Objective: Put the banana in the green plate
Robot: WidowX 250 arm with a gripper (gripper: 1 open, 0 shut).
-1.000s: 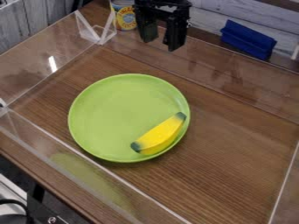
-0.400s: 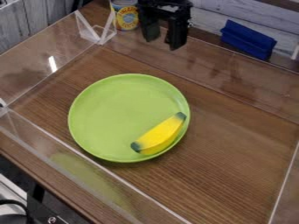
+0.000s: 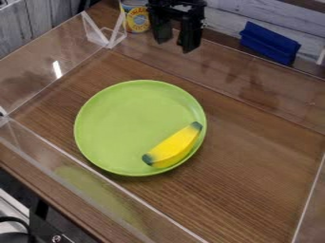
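Observation:
The small yellow banana (image 3: 176,145) with dark tips lies inside the lime-green plate (image 3: 114,119), against its lower right rim. The plate rests on the wooden table near the middle of the view. My black gripper (image 3: 177,40) hangs well above and behind the plate, at the top of the view, pointing down. Its fingers stand apart with nothing between them, so it is open and clear of both the banana and the plate.
Clear acrylic walls (image 3: 38,66) fence the wooden tabletop on all sides. A blue box (image 3: 271,41) sits beyond the back wall at the upper right. A yellow container (image 3: 135,16) stands behind the wall at the top, left of the gripper.

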